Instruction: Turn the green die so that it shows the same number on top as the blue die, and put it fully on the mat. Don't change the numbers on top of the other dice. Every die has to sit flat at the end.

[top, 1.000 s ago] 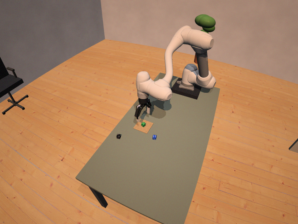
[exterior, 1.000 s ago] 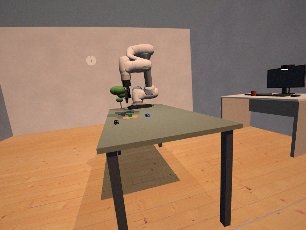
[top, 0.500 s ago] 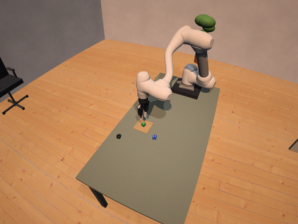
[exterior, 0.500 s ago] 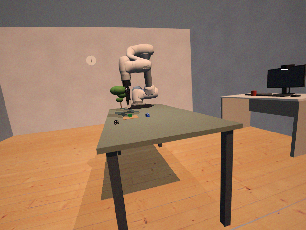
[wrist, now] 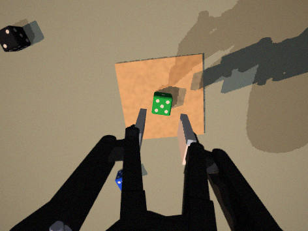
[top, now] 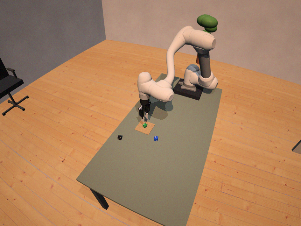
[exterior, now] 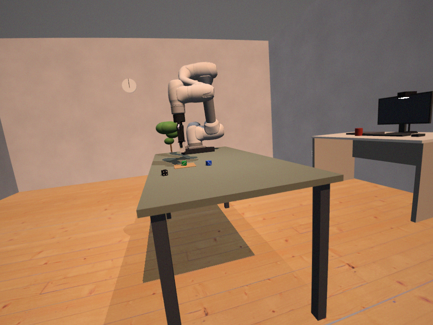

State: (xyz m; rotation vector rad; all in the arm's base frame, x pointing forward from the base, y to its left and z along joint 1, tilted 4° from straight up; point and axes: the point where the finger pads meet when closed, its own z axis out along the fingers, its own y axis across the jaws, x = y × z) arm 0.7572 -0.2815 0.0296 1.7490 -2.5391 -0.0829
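The green die (top: 144, 125) sits flat on the small tan mat (top: 144, 128), inside its edges. In the wrist view the green die (wrist: 162, 104) shows five pips on top, on the mat. The blue die (top: 156, 138) stands on the table to the right of the mat; in the wrist view it (wrist: 119, 179) is mostly hidden behind a finger, so I cannot read its top. My gripper (wrist: 162, 121) hangs above the green die, clear of it. Its fingers are partly closed, with a gap, and hold nothing.
A black die (top: 119, 137) lies on the table left of the mat, also in the wrist view (wrist: 13, 38). The robot base (top: 188, 89) stands at the table's far end. A desk with a monitor (exterior: 403, 111) is off to the right.
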